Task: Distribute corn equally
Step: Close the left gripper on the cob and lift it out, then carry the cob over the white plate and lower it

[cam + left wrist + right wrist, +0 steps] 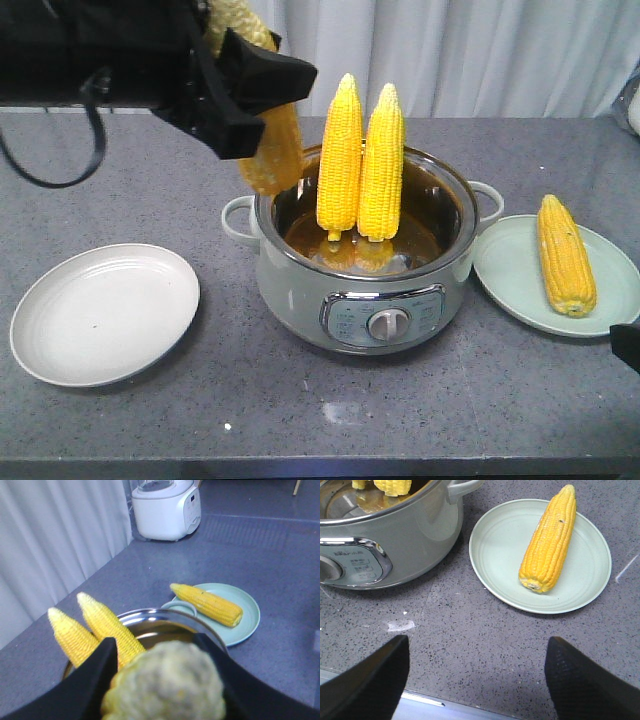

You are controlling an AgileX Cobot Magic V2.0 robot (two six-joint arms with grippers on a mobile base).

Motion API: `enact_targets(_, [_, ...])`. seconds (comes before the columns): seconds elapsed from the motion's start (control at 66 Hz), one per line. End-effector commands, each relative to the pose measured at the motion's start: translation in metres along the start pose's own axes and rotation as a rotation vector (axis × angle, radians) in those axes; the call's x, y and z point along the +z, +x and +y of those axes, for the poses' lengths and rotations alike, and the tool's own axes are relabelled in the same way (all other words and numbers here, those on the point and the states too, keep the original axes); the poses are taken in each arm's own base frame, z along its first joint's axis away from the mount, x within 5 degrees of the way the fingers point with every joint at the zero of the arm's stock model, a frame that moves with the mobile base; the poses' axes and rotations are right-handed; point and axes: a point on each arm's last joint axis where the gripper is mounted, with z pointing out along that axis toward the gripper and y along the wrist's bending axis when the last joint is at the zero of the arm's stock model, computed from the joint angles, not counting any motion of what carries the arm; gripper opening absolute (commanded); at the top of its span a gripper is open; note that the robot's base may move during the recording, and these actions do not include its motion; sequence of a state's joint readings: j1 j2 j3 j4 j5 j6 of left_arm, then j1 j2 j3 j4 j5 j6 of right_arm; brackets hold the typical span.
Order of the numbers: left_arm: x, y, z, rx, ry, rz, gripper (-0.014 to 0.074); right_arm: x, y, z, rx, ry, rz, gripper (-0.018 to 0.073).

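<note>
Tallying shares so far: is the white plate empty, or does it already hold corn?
Empty. The white plate shows only bare surface; the one served cob lies on the green plate.

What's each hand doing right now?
Left hand: closed on a corn cob.
Right hand: open, holding nothing.
</note>
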State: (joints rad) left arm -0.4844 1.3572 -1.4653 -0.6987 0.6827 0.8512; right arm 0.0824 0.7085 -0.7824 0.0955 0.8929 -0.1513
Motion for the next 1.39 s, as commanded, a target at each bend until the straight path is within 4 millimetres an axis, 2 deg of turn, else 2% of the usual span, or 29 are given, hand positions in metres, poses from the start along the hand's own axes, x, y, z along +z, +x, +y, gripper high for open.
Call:
enact_targets(0.0, [-0.032,-0.016,0.003,-0.021,-0.098,-0.034,0.0245,-0.006,-0.011,-0.001,-0.006,0.012,-0.081,0.0528])
enact_targets(0.227, [-0.052,0.011,0.027,-0.173,-0.336,0.225,0.0245,-0.006,-0.011,-0.001,-0.006,0.012,-0.081,0.0528])
enact_targets(0.455, [-0.059,0.040,0.053,-0.350,-0.561,0.454,0.0245,-0.006,-0.011,-0.001,-0.006,0.012,-0.081,0.0528])
enact_targets(0.894, [-0.033,0.090,0.083,-0.498,-0.599,0.780,0.0245,-0.006,-0.011,-0.001,-0.006,0.012,-0.081,0.0528])
enact_targets(1.379, [0.010,0.133,0.103,-0.620,-0.603,0.934,0.0245,-0.006,-0.011,-0.001,-0.005,0.011,-0.081,0.0528])
